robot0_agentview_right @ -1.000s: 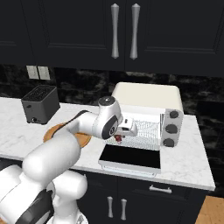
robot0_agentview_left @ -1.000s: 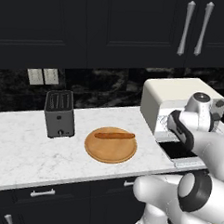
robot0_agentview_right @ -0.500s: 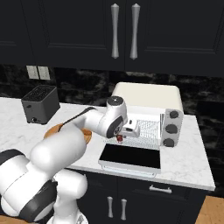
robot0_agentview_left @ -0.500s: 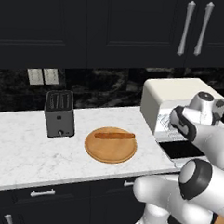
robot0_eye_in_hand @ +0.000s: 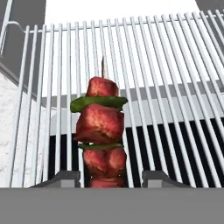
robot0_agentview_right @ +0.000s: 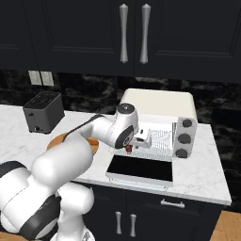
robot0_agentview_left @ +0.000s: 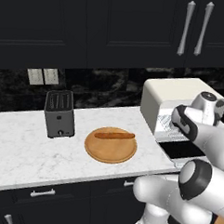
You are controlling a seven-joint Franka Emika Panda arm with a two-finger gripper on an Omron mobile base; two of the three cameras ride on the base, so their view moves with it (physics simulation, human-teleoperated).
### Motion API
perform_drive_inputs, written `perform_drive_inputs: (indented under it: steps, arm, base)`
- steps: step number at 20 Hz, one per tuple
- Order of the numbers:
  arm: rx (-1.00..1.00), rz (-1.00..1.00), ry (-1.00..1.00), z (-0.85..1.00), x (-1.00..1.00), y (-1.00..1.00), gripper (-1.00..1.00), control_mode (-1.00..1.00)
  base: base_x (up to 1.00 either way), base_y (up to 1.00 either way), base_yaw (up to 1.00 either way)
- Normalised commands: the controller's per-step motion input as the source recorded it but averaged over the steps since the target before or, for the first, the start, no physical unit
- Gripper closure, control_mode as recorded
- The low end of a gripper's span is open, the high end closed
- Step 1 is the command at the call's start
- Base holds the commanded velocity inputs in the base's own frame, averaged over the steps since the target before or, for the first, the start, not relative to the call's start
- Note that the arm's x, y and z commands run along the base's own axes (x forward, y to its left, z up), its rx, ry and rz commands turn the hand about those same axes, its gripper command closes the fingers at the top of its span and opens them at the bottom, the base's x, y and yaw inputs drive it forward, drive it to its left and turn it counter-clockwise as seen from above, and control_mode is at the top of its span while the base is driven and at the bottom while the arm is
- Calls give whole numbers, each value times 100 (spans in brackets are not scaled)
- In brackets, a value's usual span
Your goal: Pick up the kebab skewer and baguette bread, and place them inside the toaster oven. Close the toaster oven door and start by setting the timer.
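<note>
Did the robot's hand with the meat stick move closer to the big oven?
Yes. The end effector with the kebab skewer moved rightward, toward the toaster oven rack.

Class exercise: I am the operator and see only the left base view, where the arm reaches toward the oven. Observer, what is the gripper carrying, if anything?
Observer: The gripper is open around the kebab skewer, with red meat chunks and green slices on it.
Operator: Where is it relative to the oven?
Observer: In the hand view it lies on the wire rack of the toaster oven.
Operator: Is the door in the way?
Observer: No. The right base view shows the toaster oven door folded down flat.
Operator: And the bread?
Observer: The baguette bread lies on the wooden board.
</note>
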Motion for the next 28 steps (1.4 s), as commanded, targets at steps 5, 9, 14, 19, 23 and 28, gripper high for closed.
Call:
perform_drive_inputs:
  steps: [5, 9, 14, 19, 23, 28]
  arm:
    - [0, -2, -3, 17, -1, 3, -100, -100]
    - [0, -1, -1, 52, -29, 44, -100, -100]
    - [-3, 5, 0, 42, -80, 73, -100, -100]
    - [-10, 29, 0, 14, -85, 86, -100, -100]
    - [-13, 36, -1, 1, -36, 100, -100, -100]
    - [-11, 36, 0, 0, 31, 97, -100, -100]
  base:
    - [0, 0, 0]
    - [0, 0, 0]
    - [0, 0, 0]
    - [0, 0, 0]
    - [0, 0, 0]
    - [0, 0, 0]
